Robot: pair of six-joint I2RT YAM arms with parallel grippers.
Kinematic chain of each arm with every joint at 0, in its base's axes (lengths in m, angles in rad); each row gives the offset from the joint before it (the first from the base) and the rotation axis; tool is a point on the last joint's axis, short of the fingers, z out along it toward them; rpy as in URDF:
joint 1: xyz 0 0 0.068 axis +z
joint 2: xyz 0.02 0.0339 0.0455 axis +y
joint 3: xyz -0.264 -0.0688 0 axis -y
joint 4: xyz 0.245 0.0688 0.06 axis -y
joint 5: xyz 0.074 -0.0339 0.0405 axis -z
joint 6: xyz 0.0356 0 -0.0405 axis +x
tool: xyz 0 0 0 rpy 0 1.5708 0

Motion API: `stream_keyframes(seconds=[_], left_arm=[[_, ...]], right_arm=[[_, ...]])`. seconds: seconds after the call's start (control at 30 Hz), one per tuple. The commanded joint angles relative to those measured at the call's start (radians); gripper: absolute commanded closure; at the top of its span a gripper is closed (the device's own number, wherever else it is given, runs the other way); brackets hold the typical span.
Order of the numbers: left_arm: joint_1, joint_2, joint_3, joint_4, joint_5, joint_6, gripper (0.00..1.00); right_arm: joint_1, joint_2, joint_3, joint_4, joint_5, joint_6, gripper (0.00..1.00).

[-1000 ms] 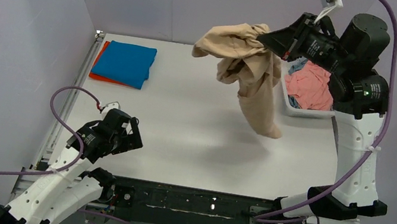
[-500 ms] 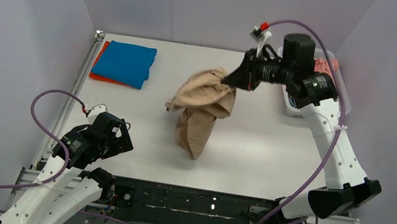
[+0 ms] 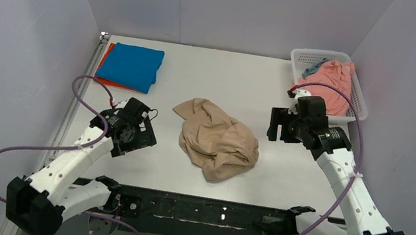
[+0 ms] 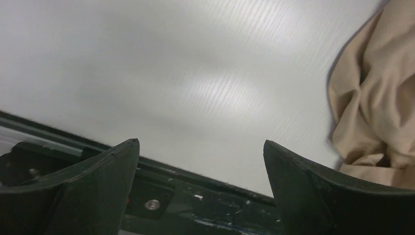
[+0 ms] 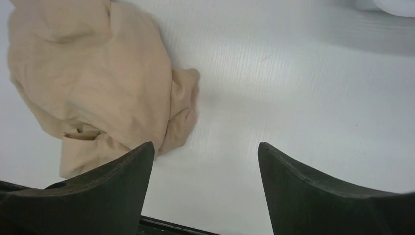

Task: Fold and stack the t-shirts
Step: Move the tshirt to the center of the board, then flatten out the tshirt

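beige-tan t-shirt (image 3: 217, 141) is lying in a crumpled heap mid-table. makes sense to me, since both arms can reach it there to spread it flat. right gripper (image 3: 278, 125) sits just to its right, jaws wide and holding nothing. left gripper (image 3: 141, 134) is off to the heap's left, also wide and empty, looks ready to go in for a corner. finished pile is far left, out of the way: blue shirt (image 3: 131, 66) folded on top of the orange-red shirt (image 3: 101, 69). pink shirt (image 3: 333, 90) and grey-blue shirt (image 3: 312, 69) wait in the white basket (image 3: 323, 52) far right.
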State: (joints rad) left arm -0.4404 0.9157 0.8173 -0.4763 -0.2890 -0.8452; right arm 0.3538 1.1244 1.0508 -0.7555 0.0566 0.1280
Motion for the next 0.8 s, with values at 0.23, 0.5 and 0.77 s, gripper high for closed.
stream_keyframes(seconds=[0.23,0.5,0.77], left_arm=[[0.209,0.632,0.273,0.342,0.399,0.085,0.0],[0.209,0.992,0.517,0.386,0.457,0.242,0.0],[0.192,1.158,0.616,0.417,0.485,0.261,0.17]], right_arm=[[0.218,-0.231,-0.223,0.243,-0.201,0.4,0.13],[0.568,-0.026,-0.133,0.251,-0.029,0.431,0.15],[0.716,0.127,-0.056,0.251,-0.001,0.416,0.16]])
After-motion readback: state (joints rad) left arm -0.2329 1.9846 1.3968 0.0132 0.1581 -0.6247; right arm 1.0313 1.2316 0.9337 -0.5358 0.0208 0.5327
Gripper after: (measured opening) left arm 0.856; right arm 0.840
